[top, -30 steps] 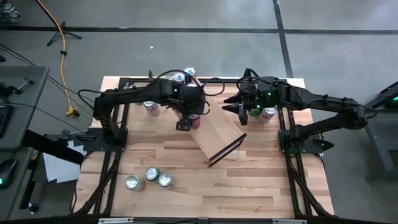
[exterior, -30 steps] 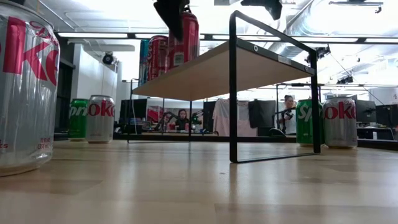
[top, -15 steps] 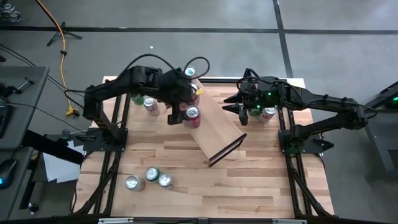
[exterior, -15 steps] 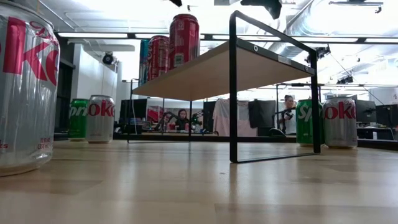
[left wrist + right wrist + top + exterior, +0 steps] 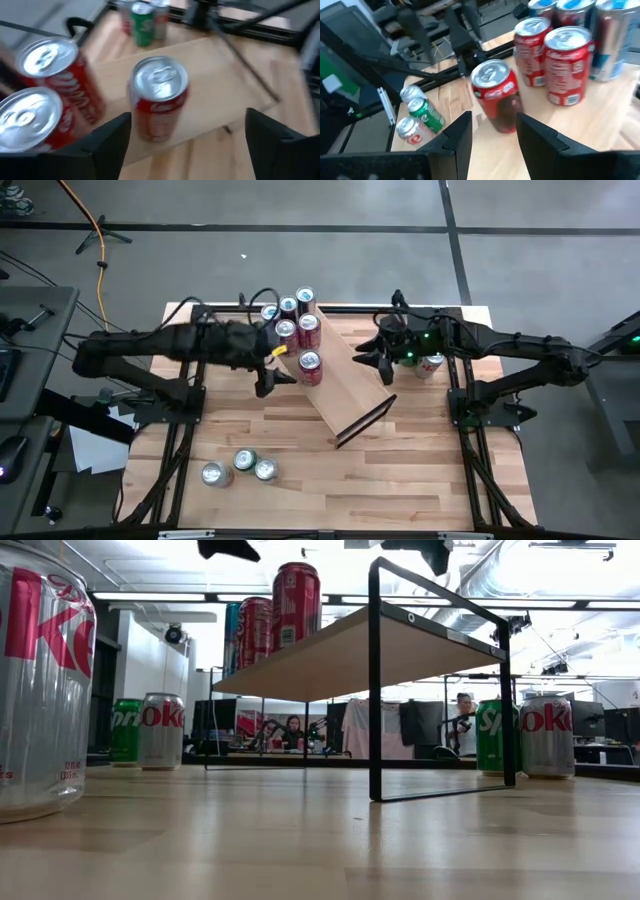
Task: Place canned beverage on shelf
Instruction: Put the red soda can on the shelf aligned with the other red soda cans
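High view: red aluminium cola can (image 5: 310, 362) stands upright on the pale-wood plank shelf with black metal frame (image 5: 345, 388), at its left edge; left gripper (image 5: 268, 372) sits just left of it, empty, fingers spread. Right gripper (image 5: 376, 352) waits at the shelf's far right edge (partly parted, holding nothing).

Low view: can (image 5: 296, 605) on shelf (image 5: 340, 655), apart from the gripper.

Left wrist view: can (image 5: 159, 102) straight ahead between the parted fingers (image 5: 107, 145), left arm nearer.

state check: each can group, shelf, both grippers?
newest red can: upright on shelf, released
other shelf cans: upright, clustered at far end
shelf: standing, angled on the table
left gripper: open, empty, beside shelf
right gripper: part open, empty, over shelf edge
three cans: upright on table, near side
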